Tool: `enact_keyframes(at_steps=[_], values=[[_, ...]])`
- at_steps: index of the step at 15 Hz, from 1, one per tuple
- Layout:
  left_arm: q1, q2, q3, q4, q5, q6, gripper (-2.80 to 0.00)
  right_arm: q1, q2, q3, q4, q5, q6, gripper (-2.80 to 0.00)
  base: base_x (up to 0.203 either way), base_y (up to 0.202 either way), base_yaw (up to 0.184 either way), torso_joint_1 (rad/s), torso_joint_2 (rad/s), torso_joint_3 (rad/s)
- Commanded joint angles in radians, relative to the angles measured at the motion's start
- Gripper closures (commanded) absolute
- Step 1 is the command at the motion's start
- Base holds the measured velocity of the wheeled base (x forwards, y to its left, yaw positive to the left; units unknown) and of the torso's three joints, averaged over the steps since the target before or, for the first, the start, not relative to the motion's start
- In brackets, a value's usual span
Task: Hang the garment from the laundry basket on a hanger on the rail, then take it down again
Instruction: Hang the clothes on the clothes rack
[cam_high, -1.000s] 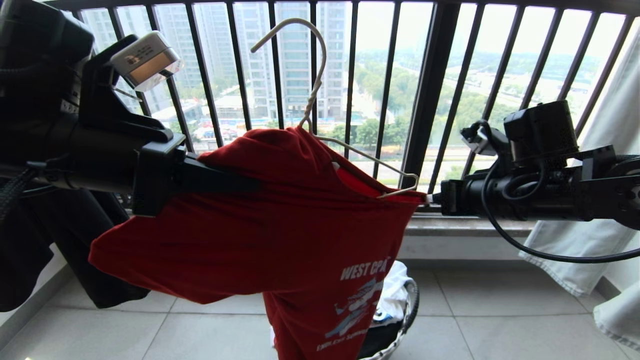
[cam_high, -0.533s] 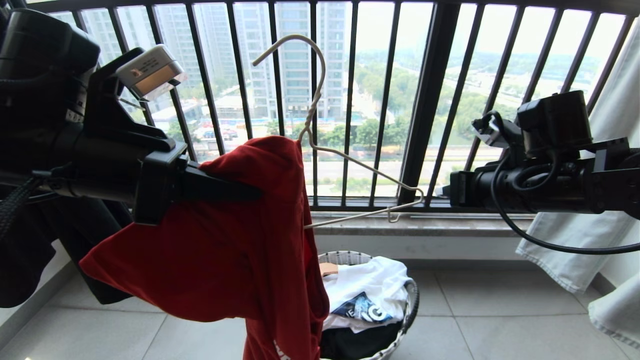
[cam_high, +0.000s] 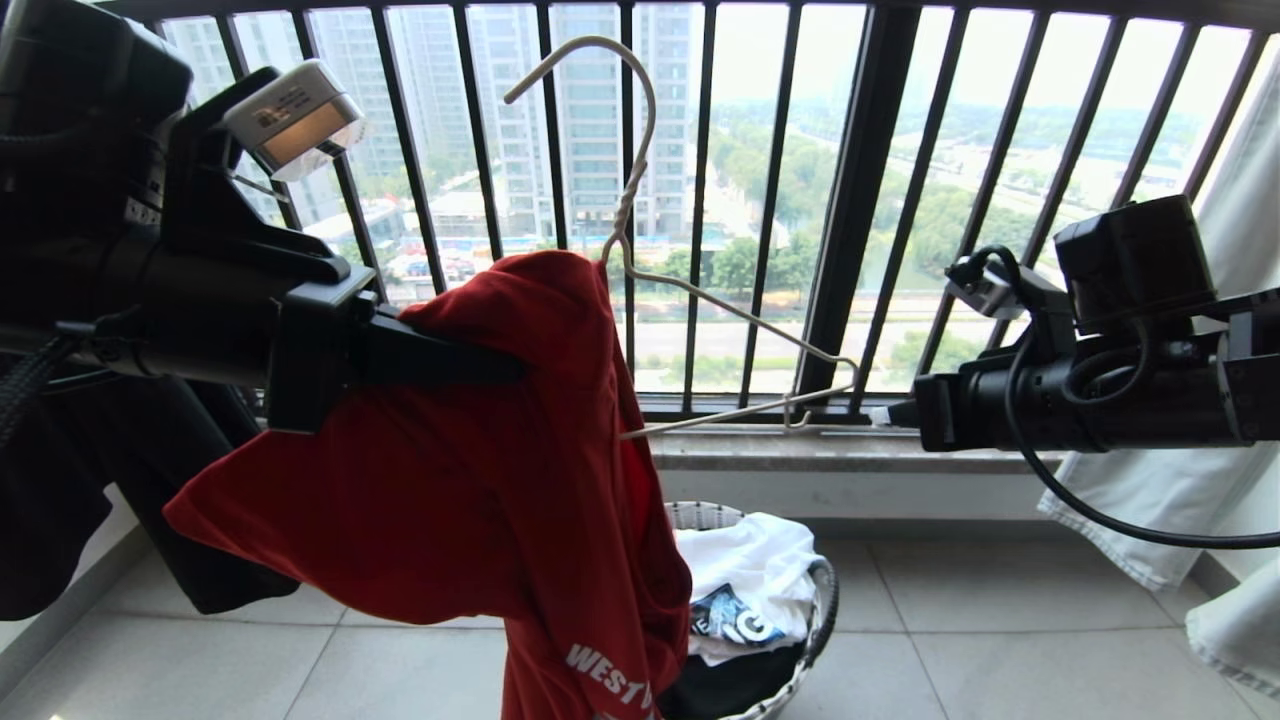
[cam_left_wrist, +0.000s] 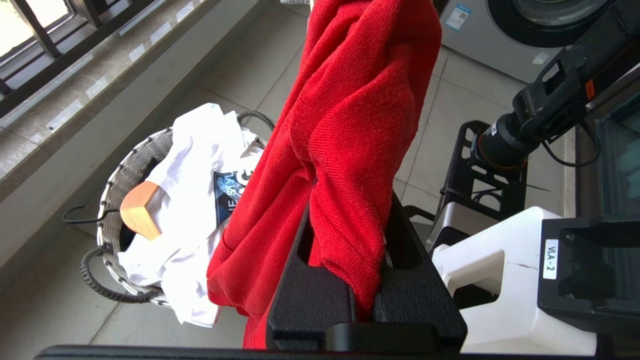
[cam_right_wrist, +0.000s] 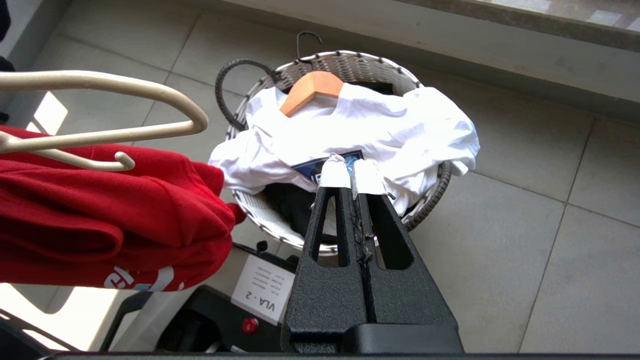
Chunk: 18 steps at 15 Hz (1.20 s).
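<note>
Below, laundry basket (cam_high: 822, 590) with white shirt (cam_high: 760, 565) and wooden hanger (cam_right_wrist: 311, 89).

Counted near the two grippers

One red T-shirt (cam_high: 470, 480) clamped in the left gripper (cam_left_wrist: 350, 240); one wire hanger (cam_high: 640, 250) between the grippers; one basket (cam_right_wrist: 430, 200) below the closed right gripper (cam_right_wrist: 352, 172), holding one white shirt (cam_right_wrist: 400, 125) and one wooden hanger (cam_right_wrist: 310, 90); one pale garment (cam_high: 1220, 300) beyond the right gripper.
</note>
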Motion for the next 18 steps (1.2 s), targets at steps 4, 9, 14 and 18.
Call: enact_keyframes(at_steps=[4, 9, 14, 18], values=[[-0.009, 0.032, -0.033, 0.002, -0.008, 0.0, 0.0, -0.013, -0.127, 0.115, -0.032, -0.01, -0.054, 0.0, 0.0, 0.0, 0.0, 0.0, 0.0, 0.0], [-0.009, 0.056, -0.048, 0.003, -0.005, -0.01, 0.0, -0.036, -0.146, 0.13, -0.031, -0.138, -0.077, 0.0, 0.0, 0.0, 0.0, 0.0, 0.0, 0.0], [-0.009, 0.06, -0.056, 0.003, -0.005, -0.012, 0.0, -0.038, -0.113, 0.164, -0.081, -0.293, -0.129, 0.0, 0.0, 0.0, 0.0, 0.0, 0.0, 0.0], [0.001, 0.055, -0.059, 0.003, -0.004, -0.043, 0.0, -0.04, -0.117, 0.207, -0.084, -0.303, -0.131, 0.0, 0.0, 0.0, 0.0, 0.0, 0.0, 0.0]])
